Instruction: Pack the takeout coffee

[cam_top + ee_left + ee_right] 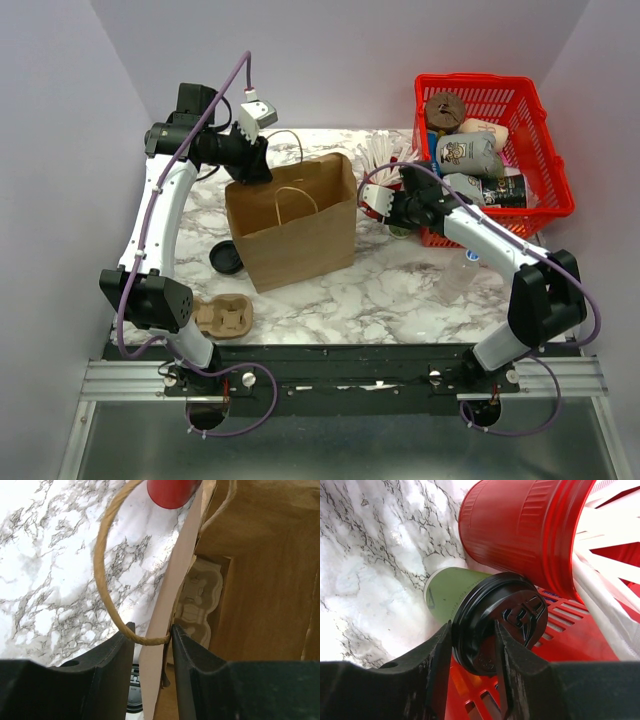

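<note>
Left gripper [152, 630] at paper bag [295, 225] rim, fingers narrow, pinching bag wall; handle loop across them. Right gripper [472, 630] low over takeout coffee [445, 592]; fingers straddle black lid [520, 615], cannot tell if clamped. Coffee stands on table, touching red cup [520, 525], beside red basket [545, 205].

One camera overlooks the whole table [400, 290] from above; both wrist cameras sit close, sharing the red cup [520, 530].
</note>
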`<state>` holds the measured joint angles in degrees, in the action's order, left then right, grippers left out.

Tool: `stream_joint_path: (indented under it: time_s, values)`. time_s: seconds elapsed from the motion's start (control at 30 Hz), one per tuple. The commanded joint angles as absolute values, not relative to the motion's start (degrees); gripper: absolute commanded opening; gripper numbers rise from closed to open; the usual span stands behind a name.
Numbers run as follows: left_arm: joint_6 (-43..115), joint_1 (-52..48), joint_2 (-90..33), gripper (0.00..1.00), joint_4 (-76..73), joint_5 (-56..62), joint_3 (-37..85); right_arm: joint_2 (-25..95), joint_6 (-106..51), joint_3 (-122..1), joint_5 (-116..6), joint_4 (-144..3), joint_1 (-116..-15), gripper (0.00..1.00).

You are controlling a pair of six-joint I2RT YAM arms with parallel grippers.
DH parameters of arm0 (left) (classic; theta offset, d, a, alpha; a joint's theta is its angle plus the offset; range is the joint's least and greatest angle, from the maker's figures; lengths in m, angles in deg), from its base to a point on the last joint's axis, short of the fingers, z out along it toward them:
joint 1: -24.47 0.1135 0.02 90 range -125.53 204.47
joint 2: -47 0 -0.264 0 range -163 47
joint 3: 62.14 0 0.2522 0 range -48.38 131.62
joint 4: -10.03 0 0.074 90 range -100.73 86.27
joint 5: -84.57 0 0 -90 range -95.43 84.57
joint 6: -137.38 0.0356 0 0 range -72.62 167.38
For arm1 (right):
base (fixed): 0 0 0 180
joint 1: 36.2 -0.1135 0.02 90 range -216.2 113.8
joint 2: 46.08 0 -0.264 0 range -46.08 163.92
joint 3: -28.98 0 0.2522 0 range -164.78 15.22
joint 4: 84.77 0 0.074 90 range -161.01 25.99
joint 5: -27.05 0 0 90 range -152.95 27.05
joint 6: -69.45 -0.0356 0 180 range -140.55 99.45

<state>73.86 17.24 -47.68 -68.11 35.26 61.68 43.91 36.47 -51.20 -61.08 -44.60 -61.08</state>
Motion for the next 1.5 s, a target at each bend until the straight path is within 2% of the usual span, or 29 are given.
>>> stream_joint_path:
  time_s: [0.0, 0.53, 0.63, 0.67, 0.77, 0.97, 1.13, 1.23, 1.33, 1.37, 1.47]
  values:
    - [74.0, 17.5, -46.6, 0.44, -67.8, 34.5, 60.3, 41.6, 34.5, -48.9, -61.9, -42.5, -62.4, 0.40]
    - [74.5, 17.5, -46.2, 0.45, -67.2, 35.0, 58.3, 30.0, 28.1, -40.3, -58.0, -35.7, -73.1, 0.38]
    - [74.7, 17.5, -45.7, 0.45, -67.3, 35.3, 57.9, 28.5, 27.4, -39.5, -56.9, -34.3, -73.7, 0.46]
    - [74.6, 17.5, -45.6, 0.45, -67.3, 35.4, 57.7, 28.0, 27.0, -39.4, -56.8, -34.0, -73.7, 0.52]
    - [75.1, 17.5, -45.3, 0.45, -67.3, 35.8, 57.3, 26.3, 25.2, -39.6, -57.0, -33.0, -73.7, 0.61]
    - [74.8, 17.5, -45.3, 0.45, -67.2, 36.4, 57.4, 24.8, 20.3, -44.6, -54.1, -28.2, -73.6, 0.72]
    - [74.6, 17.5, -45.3, 0.45, -67.2, 37.1, 57.6, 26.0, 10.8, -52.7, -50.7, -24.7, -71.3, 0.75]
    - [73.7, 17.5, -45.2, 0.46, -66.9, 37.3, 57.6, 29.4, 2.9, -58.2, -53.3, -24.5, -68.9, 0.76]
    - [73.5, 17.4, -45.1, 0.46, -66.9, 37.2, 57.4, 32.3, -3.9, -61.3, -56.0, -23.8, -67.0, 0.86]
    - [73.5, 17.3, -45.0, 0.46, -67.0, 37.2, 57.3, 32.9, -5.2, -61.7, -57.0, -23.5, -66.8, 0.95]
    - [73.7, 17.3, -44.9, 0.47, -67.2, 36.9, 57.4, 35.5, -8.5, -62.7, -54.5, -20.7, -66.5, 0.98]
